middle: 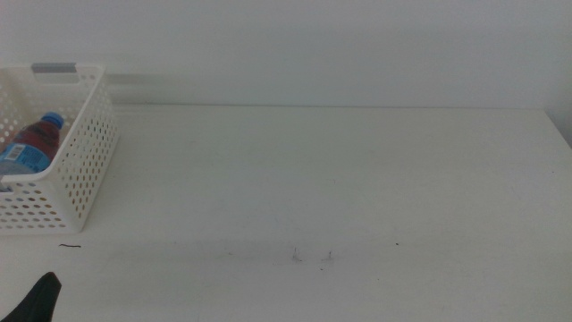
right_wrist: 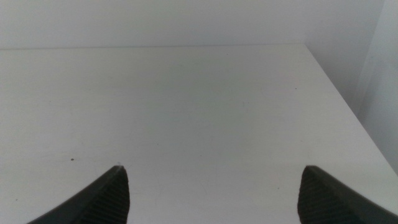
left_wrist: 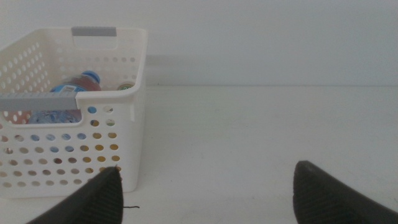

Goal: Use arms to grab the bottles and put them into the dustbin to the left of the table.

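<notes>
The basket [middle: 76, 170] is sitting at the left side of the table [middle: 357, 179], near the back. It is white, with lots of little holes in its sides and a grey strip [middle: 54, 67] on its top edge. A bottle with a blue cap [middle: 31, 143] is lying inside it, tilted, with dark red shown under the cap and a blue label lower down. In the left wrist view, the same bottle [left_wrist: 74, 87] is being seen through the basket [left_wrist: 134, 99], and the round top of something else [left_wrist: 126, 87] is peeking up beside it; what that is cannot be told. Bits of blue, yellow and red are being shown through the holes.

The left gripper [left_wrist: 205, 193] is being held low, just in front of the basket, with its jaws spread wide apart and nothing between them. Only its dark tip [middle: 36, 300] is being seen at the bottom left corner of the middle view.

The right gripper [right_wrist: 211, 193] is being held over bare table near the right edge, well apart from the basket. Its jaws are spread wide too, and nothing is being held.

A few small dark marks [middle: 313, 257] are being seen on the table near the front.
</notes>
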Robot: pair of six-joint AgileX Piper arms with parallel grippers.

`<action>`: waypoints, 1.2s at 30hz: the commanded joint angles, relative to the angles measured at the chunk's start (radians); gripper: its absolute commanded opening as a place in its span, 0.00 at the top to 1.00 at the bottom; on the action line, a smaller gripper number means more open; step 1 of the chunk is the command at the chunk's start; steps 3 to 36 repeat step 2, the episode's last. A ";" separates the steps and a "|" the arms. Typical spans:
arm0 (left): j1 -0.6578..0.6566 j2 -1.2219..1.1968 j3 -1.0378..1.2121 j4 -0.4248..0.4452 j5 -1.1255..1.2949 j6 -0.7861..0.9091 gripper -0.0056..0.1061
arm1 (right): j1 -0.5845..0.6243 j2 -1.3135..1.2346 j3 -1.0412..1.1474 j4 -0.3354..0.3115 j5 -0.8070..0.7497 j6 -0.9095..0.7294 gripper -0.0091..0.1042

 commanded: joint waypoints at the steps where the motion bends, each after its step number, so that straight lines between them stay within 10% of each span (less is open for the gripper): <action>1: -0.001 -0.004 -0.001 0.000 -0.015 -0.009 0.11 | -0.007 -0.004 0.004 -0.008 -0.009 -0.007 0.22; 36: -0.001 -0.004 -0.001 0.000 -0.015 -0.009 0.11 | -0.007 -0.004 0.004 -0.008 -0.009 -0.007 0.22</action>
